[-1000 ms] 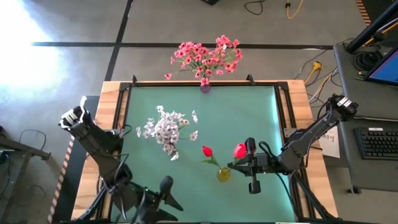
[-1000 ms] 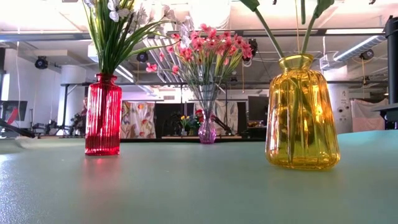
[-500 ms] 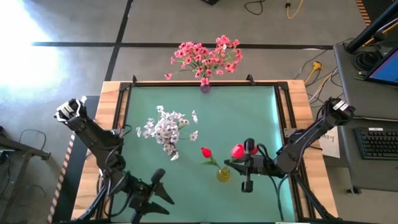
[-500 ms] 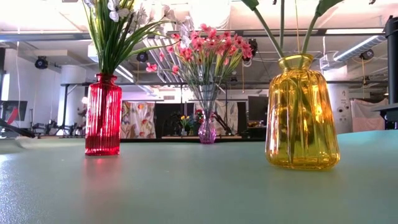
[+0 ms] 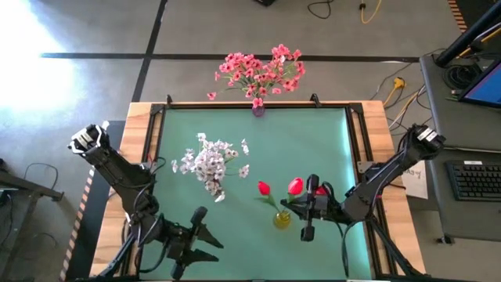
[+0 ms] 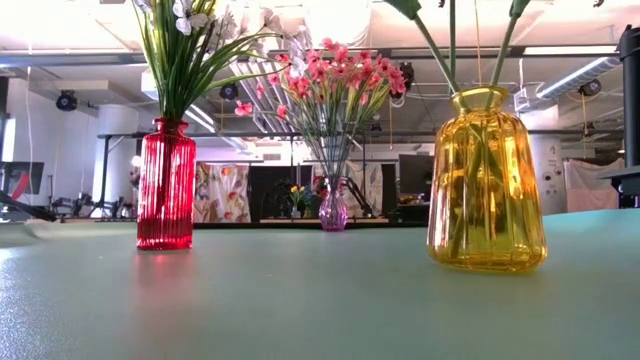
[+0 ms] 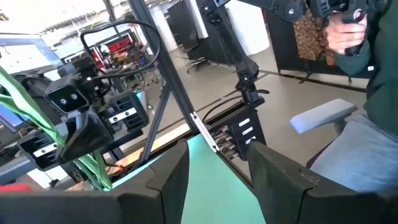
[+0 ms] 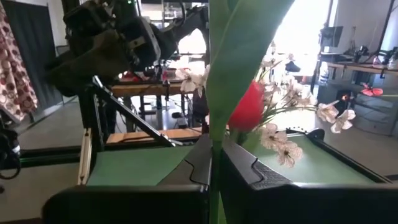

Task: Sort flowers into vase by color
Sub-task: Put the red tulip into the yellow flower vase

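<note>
Right gripper [image 5: 296,205] pinches a red bud's [image 5: 295,186] stem over the yellow vase [image 5: 282,219]; left gripper [image 5: 205,238] waits at the table's near left edge.

The right jaws are pressed together on the thin green stem, its broad smooth leaf [image 8: 239,46] rising in front of the wrist camera. A second red bud [image 5: 263,188] already stands in the ribbed, rounded yellow glass vase, which sits near the front of the matte green table [image 5: 313,141]. White blossoms [image 5: 210,163] fill the tall, fluted red glass vase [image 6: 166,184] at mid-table. Pink blossoms [image 5: 258,70] fan out of the small purple glass vase [image 5: 257,109] at the far edge. The left jaws stand spread, holding nothing. A person's hand [image 7: 343,31] shows beyond the table.
</note>
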Tool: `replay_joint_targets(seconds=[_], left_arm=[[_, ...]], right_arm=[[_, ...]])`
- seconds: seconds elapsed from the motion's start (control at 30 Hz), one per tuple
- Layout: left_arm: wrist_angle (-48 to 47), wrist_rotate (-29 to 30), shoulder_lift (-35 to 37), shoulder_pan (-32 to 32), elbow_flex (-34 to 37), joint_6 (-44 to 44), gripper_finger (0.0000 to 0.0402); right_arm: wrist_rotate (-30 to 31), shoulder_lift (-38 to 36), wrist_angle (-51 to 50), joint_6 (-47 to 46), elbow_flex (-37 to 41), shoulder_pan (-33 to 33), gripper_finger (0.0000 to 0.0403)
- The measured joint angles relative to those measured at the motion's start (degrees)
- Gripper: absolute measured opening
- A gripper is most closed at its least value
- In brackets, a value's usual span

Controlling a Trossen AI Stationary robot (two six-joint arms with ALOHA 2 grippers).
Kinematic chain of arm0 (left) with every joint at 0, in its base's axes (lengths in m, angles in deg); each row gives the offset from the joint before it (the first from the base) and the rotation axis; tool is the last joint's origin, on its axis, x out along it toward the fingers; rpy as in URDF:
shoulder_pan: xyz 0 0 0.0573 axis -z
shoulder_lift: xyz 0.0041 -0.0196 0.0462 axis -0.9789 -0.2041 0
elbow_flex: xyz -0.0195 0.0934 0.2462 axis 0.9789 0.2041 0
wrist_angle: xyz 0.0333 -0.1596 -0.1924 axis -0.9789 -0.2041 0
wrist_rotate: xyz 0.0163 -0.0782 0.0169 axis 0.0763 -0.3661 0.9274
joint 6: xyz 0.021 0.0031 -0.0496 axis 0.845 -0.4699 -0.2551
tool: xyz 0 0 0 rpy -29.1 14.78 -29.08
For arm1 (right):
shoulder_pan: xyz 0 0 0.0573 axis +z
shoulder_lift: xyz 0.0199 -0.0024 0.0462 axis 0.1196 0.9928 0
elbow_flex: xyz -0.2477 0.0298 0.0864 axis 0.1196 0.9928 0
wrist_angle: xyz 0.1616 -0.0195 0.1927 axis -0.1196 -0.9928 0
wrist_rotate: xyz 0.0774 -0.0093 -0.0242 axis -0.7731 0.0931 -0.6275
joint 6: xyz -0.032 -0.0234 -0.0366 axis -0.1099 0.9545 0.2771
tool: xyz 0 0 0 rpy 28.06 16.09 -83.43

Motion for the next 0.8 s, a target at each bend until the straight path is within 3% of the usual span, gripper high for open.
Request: replay_joint_targets(seconds=[0.8], left_arm=[[-0.1, 0.1, -0.1, -0.1, 0.0, -0.2, 0.0149]], right_arm=[[-0.9, -0.8, -0.1, 1.7, -2.1, 2.5, 0.0009]])
